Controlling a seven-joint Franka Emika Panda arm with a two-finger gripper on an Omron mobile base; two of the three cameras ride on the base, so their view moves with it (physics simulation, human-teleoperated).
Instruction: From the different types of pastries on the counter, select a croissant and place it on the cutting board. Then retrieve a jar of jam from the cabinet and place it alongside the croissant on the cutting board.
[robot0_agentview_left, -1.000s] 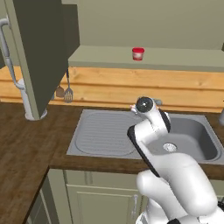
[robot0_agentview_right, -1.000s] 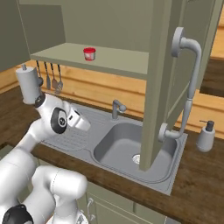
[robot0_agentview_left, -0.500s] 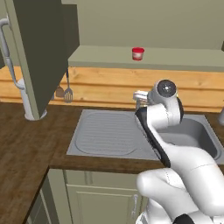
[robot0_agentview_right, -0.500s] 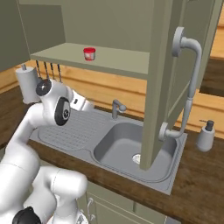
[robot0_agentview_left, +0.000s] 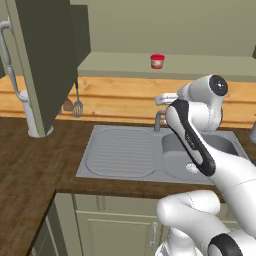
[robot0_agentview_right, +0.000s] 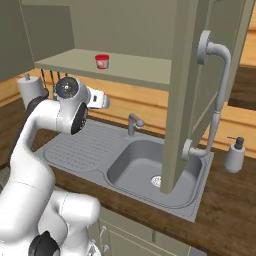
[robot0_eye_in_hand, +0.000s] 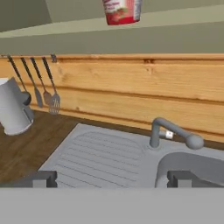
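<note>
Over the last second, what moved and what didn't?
The arm has swung right and risen, lifting the gripper from over the drainboard to just under the open cabinet's shelf; nothing was grasped. The jar of jam stayed on the shelf, and sink, faucet and cabinet doors are unchanged.

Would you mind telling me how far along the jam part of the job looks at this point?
Done: the cabinet door stands open and the jar of jam is exposed on its shelf. In hand: the tool holds nothing, its fingertips apart, pointed toward the backsplash above the sink, with the jar higher up. Left: grasp the jar and carry it to the cutting board; board and croissant are not visible here.
</note>
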